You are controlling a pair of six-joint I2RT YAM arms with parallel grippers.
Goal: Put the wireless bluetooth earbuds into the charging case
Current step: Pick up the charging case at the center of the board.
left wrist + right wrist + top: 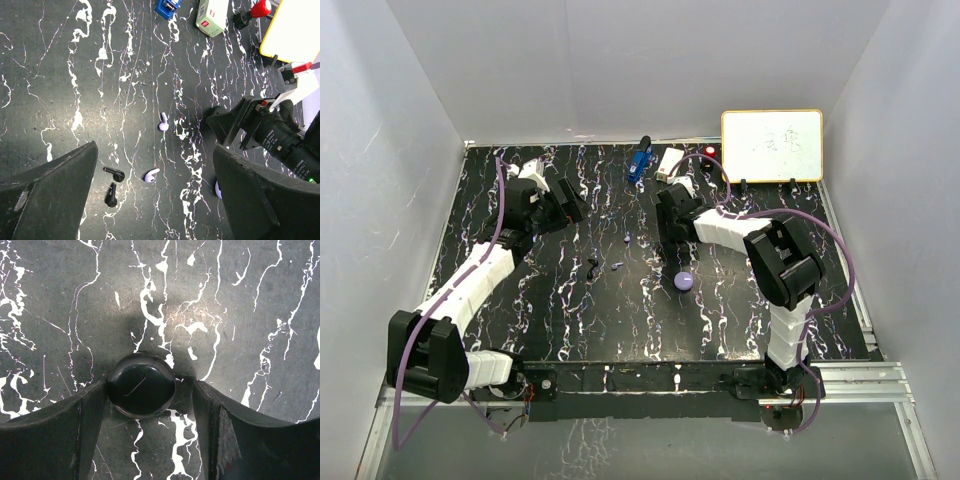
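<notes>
Two lavender earbuds [163,122] [151,175] and two black earbuds [115,174] [111,195] lie loose on the black marbled table, below and ahead of my left gripper [155,150]. That gripper hangs wide open and holds nothing. From above, the lavender earbuds [626,239] lie mid-table. A round glossy black charging case [142,390] sits between the fingers of my right gripper [150,385]. The left finger touches the case, and a gap remains on the right side. A lavender round case [684,281] lies closed just in front of the right gripper [670,238].
At the back stand a blue gadget [639,160], a small white box [670,162], a red-topped item [709,152] and a yellow-framed whiteboard [772,145]. White walls enclose the table. My right arm [270,130] is close on the left gripper's right side.
</notes>
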